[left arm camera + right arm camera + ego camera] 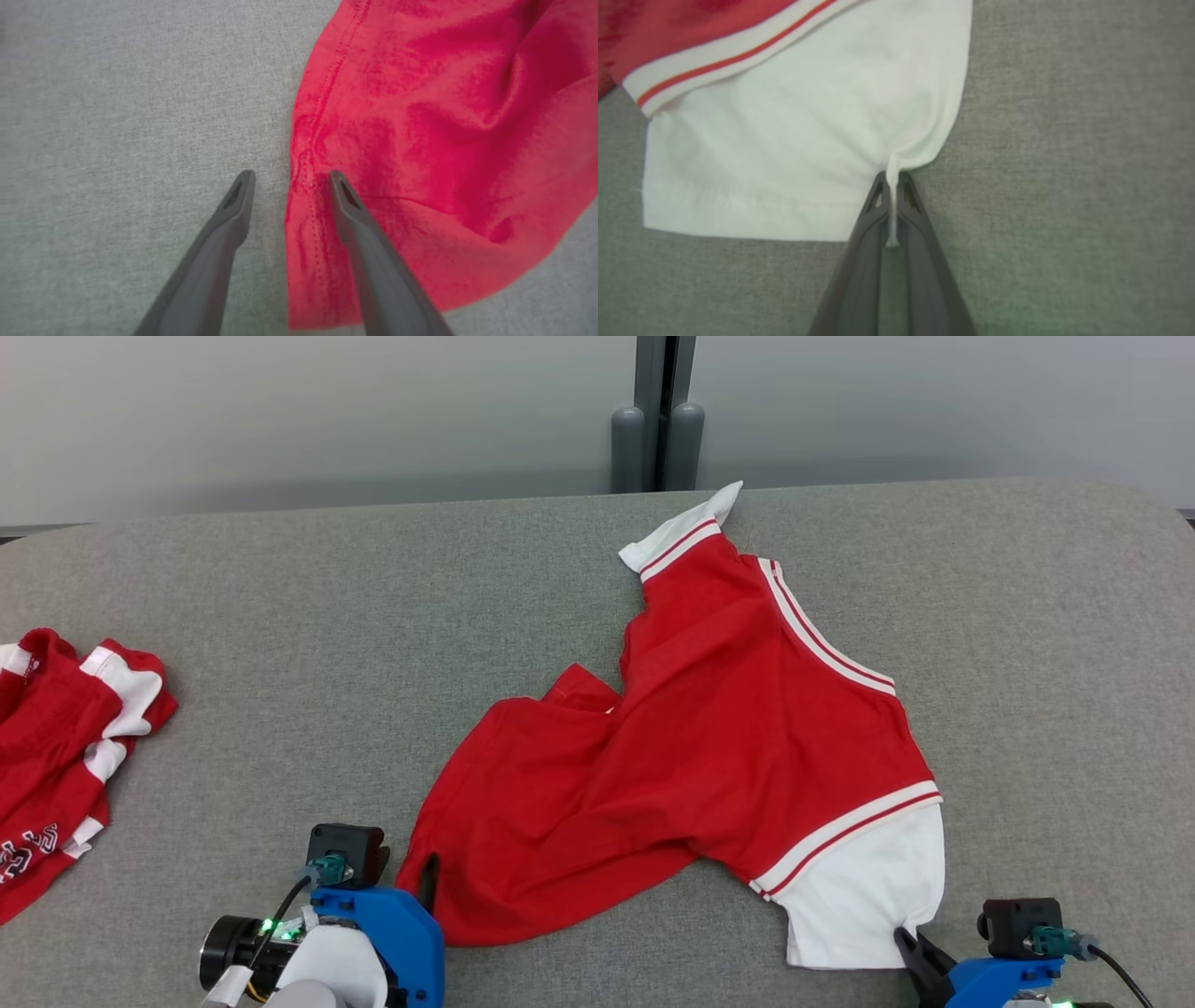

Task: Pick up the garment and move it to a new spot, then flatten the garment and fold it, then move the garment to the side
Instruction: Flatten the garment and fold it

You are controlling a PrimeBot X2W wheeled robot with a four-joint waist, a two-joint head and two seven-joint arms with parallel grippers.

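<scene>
Right gripper is pinched shut on a thin tuck at the corner of the white sleeve. That is my first worry: so little cloth sits between the fingers that a firm pull could slip it free. My left gripper stands wide, straddling the hem of the red short-sleeved cotton shirt with white striped trim, one finger over the cloth and the other on the bare grey fabric-covered counter. If I close from here I may catch only the edge stitching, or nothing. The shirt lies crumpled mid-counter, with a fold bunched across its middle. Lifting with one side held would twist it instead of spreading it. A second red-and-white garment lies well apart at the robot's left, and a wide sweep could drag into it.
</scene>
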